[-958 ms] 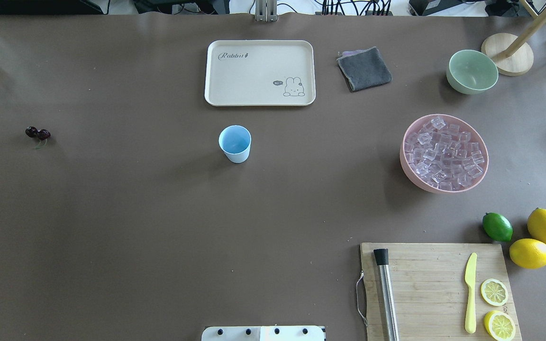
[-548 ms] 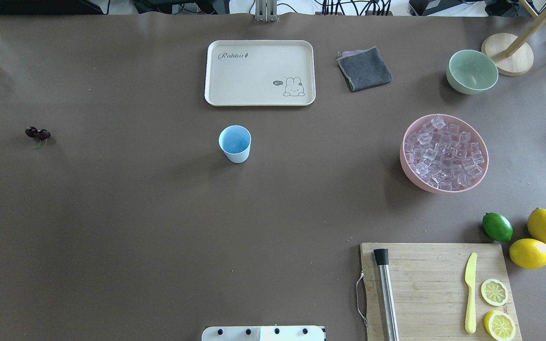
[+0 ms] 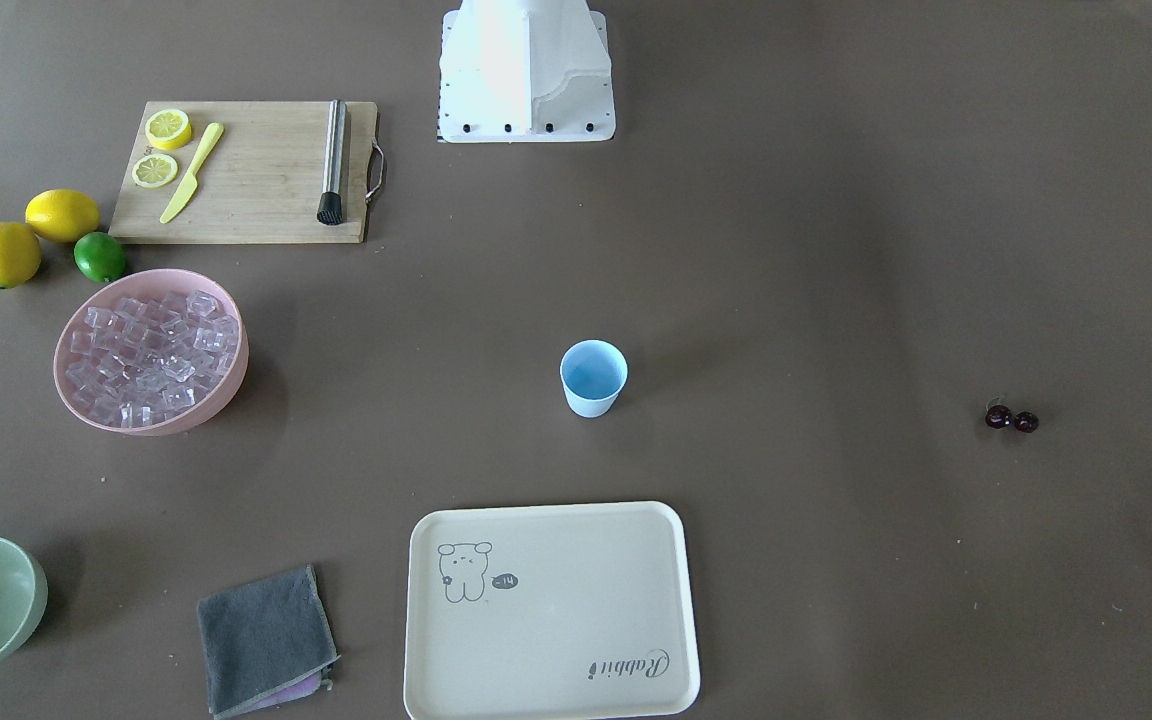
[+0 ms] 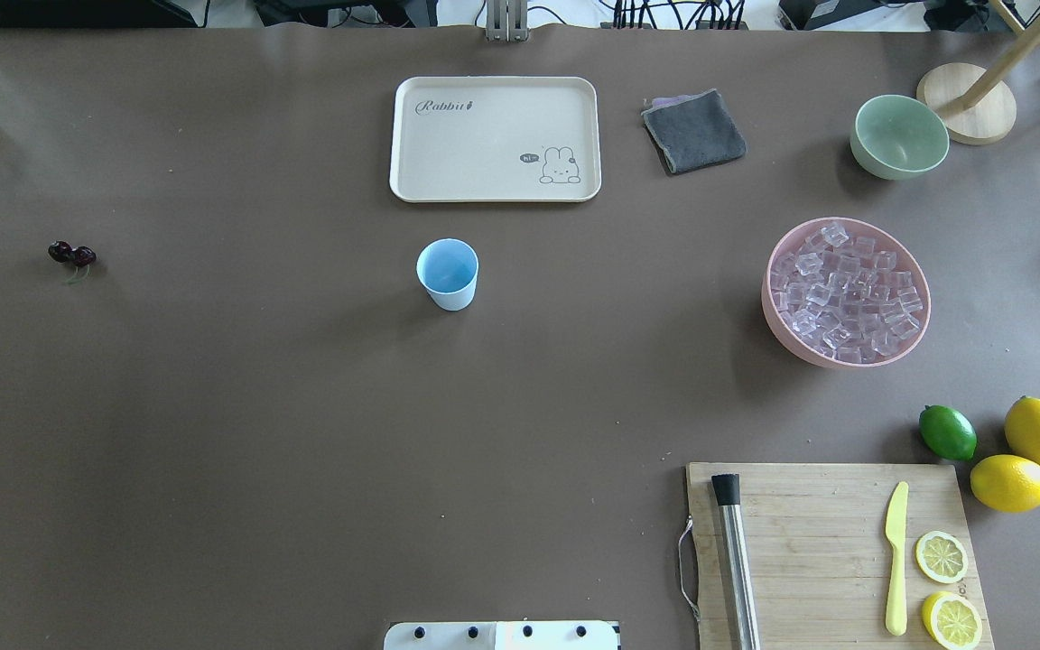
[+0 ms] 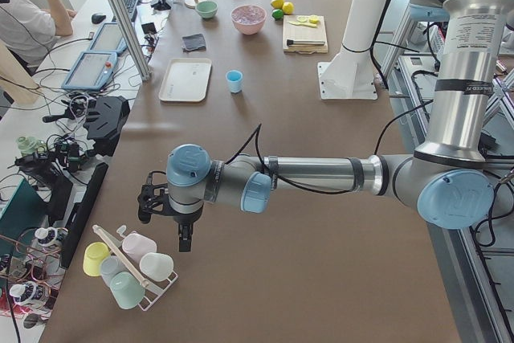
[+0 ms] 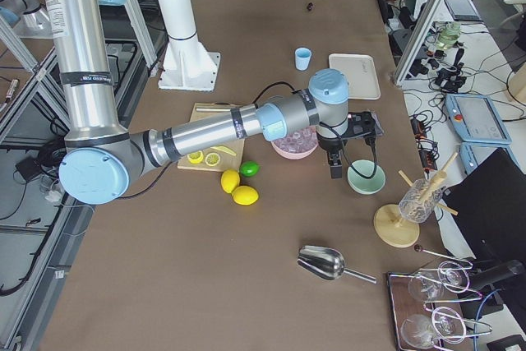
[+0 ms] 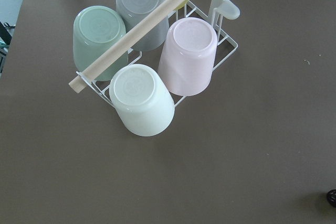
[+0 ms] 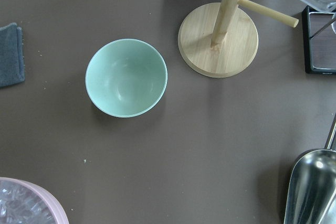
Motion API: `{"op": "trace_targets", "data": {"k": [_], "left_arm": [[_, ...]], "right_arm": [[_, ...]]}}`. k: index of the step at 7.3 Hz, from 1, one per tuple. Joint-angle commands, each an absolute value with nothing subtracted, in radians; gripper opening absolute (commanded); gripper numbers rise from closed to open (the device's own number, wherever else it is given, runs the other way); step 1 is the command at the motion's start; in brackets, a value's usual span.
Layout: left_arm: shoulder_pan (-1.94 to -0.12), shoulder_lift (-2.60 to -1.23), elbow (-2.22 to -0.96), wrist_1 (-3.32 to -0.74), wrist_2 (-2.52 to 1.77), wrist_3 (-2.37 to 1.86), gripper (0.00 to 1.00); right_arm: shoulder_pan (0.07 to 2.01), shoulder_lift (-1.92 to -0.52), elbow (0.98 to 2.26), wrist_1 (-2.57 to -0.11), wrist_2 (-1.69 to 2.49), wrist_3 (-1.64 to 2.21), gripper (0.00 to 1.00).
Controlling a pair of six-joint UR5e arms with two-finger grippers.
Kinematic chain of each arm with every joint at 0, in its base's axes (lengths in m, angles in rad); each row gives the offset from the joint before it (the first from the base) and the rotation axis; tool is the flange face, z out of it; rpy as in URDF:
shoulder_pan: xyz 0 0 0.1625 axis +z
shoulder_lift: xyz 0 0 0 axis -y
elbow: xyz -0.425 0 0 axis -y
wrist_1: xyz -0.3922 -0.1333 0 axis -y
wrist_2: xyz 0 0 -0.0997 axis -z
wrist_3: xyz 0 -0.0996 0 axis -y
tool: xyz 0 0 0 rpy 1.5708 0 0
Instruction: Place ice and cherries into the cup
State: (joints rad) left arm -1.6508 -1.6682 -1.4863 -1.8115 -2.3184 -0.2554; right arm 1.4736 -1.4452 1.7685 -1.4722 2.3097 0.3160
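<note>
The light blue cup (image 4: 447, 271) stands upright and empty near the table's middle, also seen in the front view as the cup (image 3: 593, 376). The cherries (image 4: 72, 255) lie far to its left on the brown table. The ice (image 4: 845, 291) fills a pink bowl (image 4: 768, 311) to the cup's right. Only the side views show the grippers. My left gripper (image 5: 185, 238) hangs over the table's left end, beside a rack of cups. My right gripper (image 6: 336, 172) hangs between the pink bowl and a green bowl. I cannot tell whether either is open or shut.
A cream tray (image 4: 495, 138), grey cloth (image 4: 694, 131) and pale green bowl (image 4: 899, 135) sit at the far side. A cutting board (image 4: 831, 551) holds a knife, lemon slices and a metal rod, with lemons (image 4: 1026, 456) and a lime (image 4: 947, 431) beside it. A metal scoop (image 8: 310, 187) lies right.
</note>
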Motion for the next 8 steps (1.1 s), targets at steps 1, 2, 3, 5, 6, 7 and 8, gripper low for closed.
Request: {"op": "trace_targets", "data": {"k": [1,2,3,5,6,7,8], "left_arm": [[-1.655,-1.670,-1.511,-1.810,-2.319,-0.261,0.98],[-1.657,-1.671,-1.522,-1.810,-2.319,-0.262,0.98],[-1.658,-1.671,-1.528,-1.810,-2.318,-0.261,0.98],[-1.667,-1.669,-1.542,-1.810,-2.319,-0.262,0.98],[-1.667,-1.667,-1.542,-1.810,-2.319,-0.264,0.98],[-1.670,-1.667,-1.543,-1.810,-2.321,-0.264,0.98],[-1.671,-1.666,-1.548,-1.812,-2.321,-0.264,0.98]], "right_arm": [[1.473,-1.440,1.766,-1.470,2.309,0.314,1.00],[1.474,-1.436,1.775,-1.471,2.307,0.316,1.00],[1.474,-1.436,1.773,-1.471,2.307,0.316,1.00],[1.467,-1.436,1.787,-1.468,2.309,0.316,1.00],[1.412,-1.424,1.808,-1.468,2.296,0.318,1.00],[1.373,-1.379,1.806,-1.468,2.293,0.319,1.00],[1.332,-1.337,1.802,-1.468,2.295,0.360,1.00]]}}
